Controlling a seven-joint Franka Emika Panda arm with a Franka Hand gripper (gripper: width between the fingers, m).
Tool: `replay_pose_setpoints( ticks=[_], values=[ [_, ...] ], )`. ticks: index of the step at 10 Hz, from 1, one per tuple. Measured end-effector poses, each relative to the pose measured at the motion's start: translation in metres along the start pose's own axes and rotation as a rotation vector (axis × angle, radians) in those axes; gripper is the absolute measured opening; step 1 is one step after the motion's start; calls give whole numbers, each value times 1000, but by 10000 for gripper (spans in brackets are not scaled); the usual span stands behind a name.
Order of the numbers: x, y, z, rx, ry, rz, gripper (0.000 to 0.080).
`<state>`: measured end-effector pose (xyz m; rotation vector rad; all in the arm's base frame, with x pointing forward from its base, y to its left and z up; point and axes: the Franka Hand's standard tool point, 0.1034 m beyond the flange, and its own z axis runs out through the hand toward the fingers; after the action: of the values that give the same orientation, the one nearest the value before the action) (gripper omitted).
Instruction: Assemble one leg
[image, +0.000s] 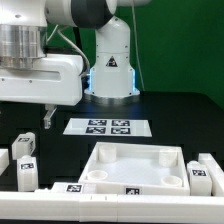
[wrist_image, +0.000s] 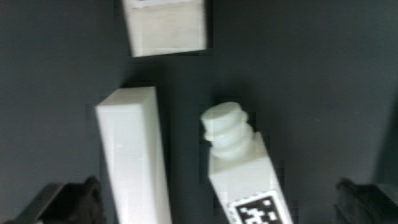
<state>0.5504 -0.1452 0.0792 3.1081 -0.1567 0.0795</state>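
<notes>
While the two-finger claw (wrist_image: 214, 203) hangs wide open, gripping nothing, over the black table (image: 185, 120) at the exterior view's left, the small white plastic rectangular leg (wrist_image: 246, 172), threaded tip and black-and-white tag showing, lies below between its dark fingers (wrist_image: 68, 203), untouched, just beside a plain white rectangular post (wrist_image: 128, 150).

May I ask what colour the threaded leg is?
White; the leg shows best in the wrist view.

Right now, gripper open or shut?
Open: the gripper has its fingers far apart in the wrist view, clamped on nothing.
</notes>
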Motion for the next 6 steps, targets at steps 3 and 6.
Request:
replay_pose_setpoints(
  ticks=[3,6],
  values=[
    [-2,0,3,10,-4,125,649],
    [-2,39,14,-11,-15,-71,649]
  ],
)
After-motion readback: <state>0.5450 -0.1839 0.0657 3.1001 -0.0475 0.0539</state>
